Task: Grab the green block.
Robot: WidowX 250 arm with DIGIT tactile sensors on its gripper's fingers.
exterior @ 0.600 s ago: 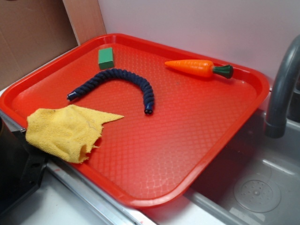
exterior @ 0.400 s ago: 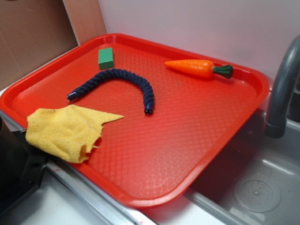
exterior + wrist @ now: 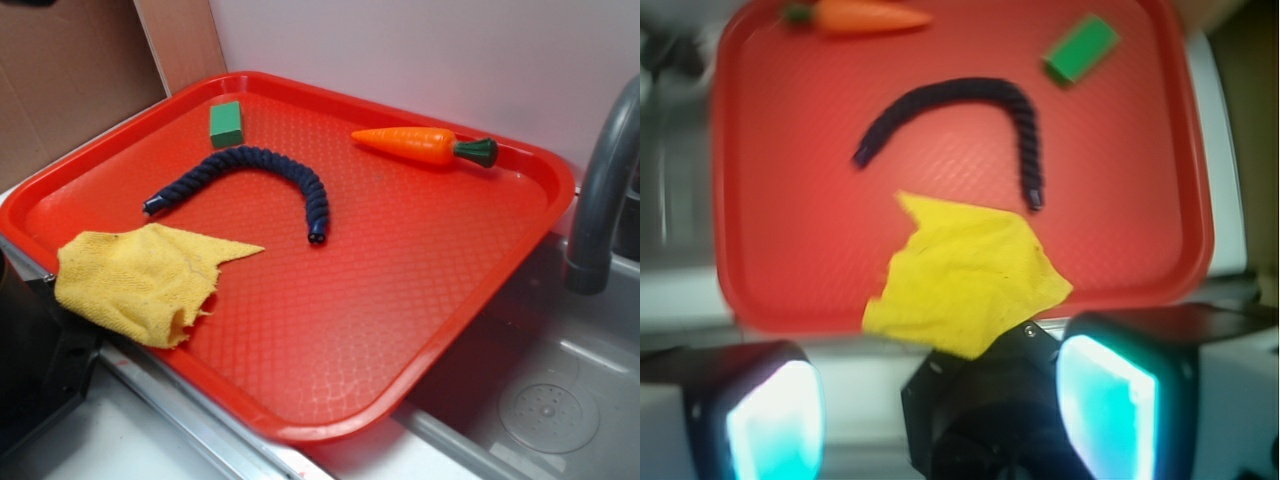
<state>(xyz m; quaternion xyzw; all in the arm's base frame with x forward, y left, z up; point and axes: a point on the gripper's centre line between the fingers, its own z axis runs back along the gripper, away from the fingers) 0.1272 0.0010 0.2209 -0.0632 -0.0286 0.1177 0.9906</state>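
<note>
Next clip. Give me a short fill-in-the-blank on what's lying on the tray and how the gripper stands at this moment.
1. The green block lies near a corner of the ____ tray.
2. The toy carrot has an orange body and a dark ____ leafy end.
3. The yellow cloth hangs over the tray's ____.
4. In the wrist view the gripper is ____, holding nothing, with the dark blue rope lying between the cloth and the block.

Missing words: red; green; edge; open
</note>
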